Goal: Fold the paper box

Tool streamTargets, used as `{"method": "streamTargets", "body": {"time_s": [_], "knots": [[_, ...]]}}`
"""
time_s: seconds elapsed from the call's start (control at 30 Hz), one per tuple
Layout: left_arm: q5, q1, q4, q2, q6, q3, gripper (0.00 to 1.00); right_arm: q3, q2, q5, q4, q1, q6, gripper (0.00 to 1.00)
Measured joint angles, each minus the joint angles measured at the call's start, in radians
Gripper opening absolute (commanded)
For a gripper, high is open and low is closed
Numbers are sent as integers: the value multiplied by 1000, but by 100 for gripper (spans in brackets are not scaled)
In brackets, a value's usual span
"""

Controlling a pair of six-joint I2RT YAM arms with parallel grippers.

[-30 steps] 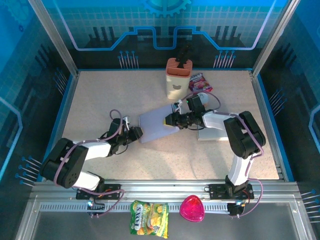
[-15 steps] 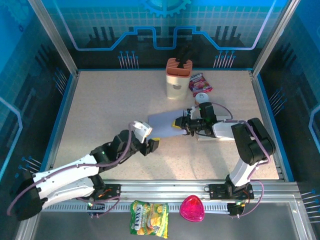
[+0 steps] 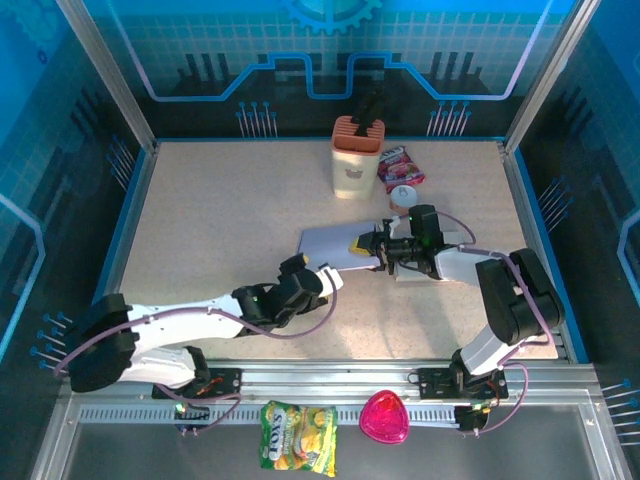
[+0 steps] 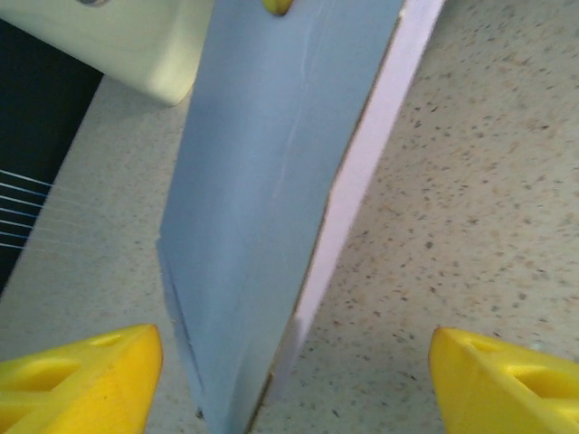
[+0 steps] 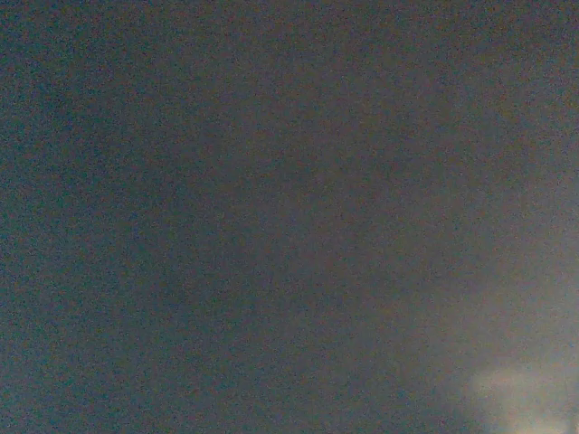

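paper box (image 3: 330, 243): flat, frame centre, long axis pointing away from the left gripper
left gripper (image 4: 294, 380): wide open, empty, nearer arm, just lower left of the box's end
right gripper (image 3: 368, 245): at box's right end, grip unclear

I am inspecting a speckled beige table top (image 3: 200, 200) that is sitting inside a narrow blue border (image 3: 128, 215). Behind it, a blue back panel (image 3: 330, 40) printed with a grid and circuit lines is standing upright, and slanting aluminium posts (image 3: 105, 75) are framing it. Dark blue side walls (image 3: 40, 150) are closing the enclosure in on the left and right. A slotted aluminium rail (image 3: 330, 378) is running along the near edge. Light is falling evenly from above and casting soft shadows.
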Motion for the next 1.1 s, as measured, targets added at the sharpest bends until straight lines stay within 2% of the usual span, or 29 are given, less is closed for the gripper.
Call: {"method": "streamTargets", "body": {"time_s": [0.3, 0.47, 0.6, 0.8, 0.97, 1.1], "knots": [[-123, 8, 151, 156, 127, 5, 82, -37, -29, -8, -16, 0, 39, 29], [-153, 14, 232, 198, 158, 9, 71, -47, -50, -14, -25, 1, 50, 31], [-159, 12, 238, 214, 176, 15, 56, -50, -51, -8, -27, 0, 60, 36], [-123, 11, 186, 188, 167, 19, 51, -50, -51, -22, -11, 0, 85, 44], [-69, 11, 66, 122, 122, 50, 49, -62, -63, -27, 10, -14, 105, 60], [5, 11, -94, 83, 48, 134, 47, -100, -188, 2, -21, -82, 90, 71]]}}
